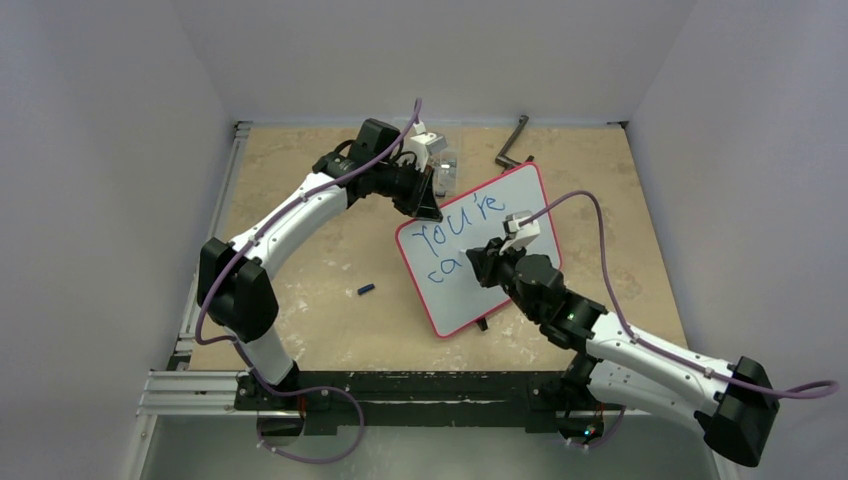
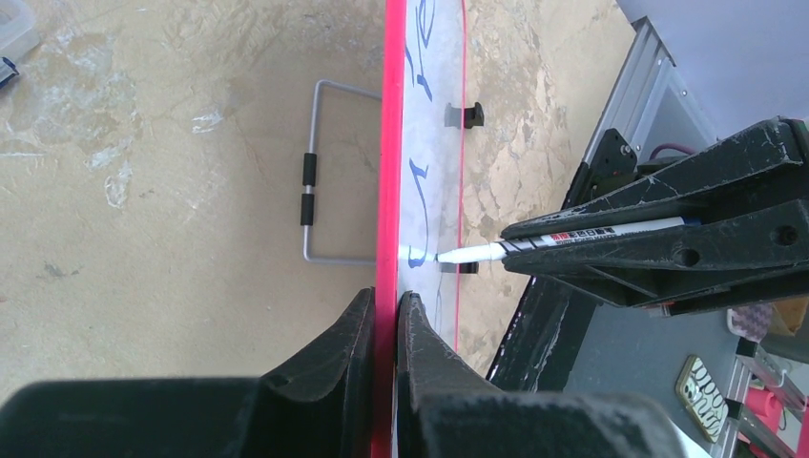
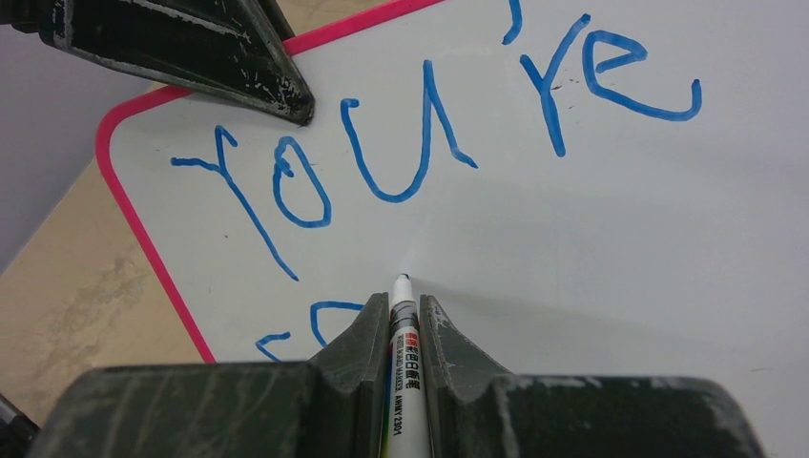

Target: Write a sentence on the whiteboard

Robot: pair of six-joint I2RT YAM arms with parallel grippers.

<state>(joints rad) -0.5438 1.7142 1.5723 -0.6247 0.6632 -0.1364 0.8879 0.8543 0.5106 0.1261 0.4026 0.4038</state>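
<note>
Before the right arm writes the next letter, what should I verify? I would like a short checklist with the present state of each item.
1. The left fingers clamp the whiteboard by its red edge: ok.
2. The marker sits straight between the right fingers: ok.
3. The marker tip touches the board: ok, it meets its reflection.
4. Free white space beside the tip: ok.
5. The sentence is complete: not ok, only "You're" and a started second line.
6. Ink left: cannot tell.

White arms [image 1: 300, 205], black joints [image 1: 240, 292] — purple cables [image 1: 416, 108] trailing along each.
</note>
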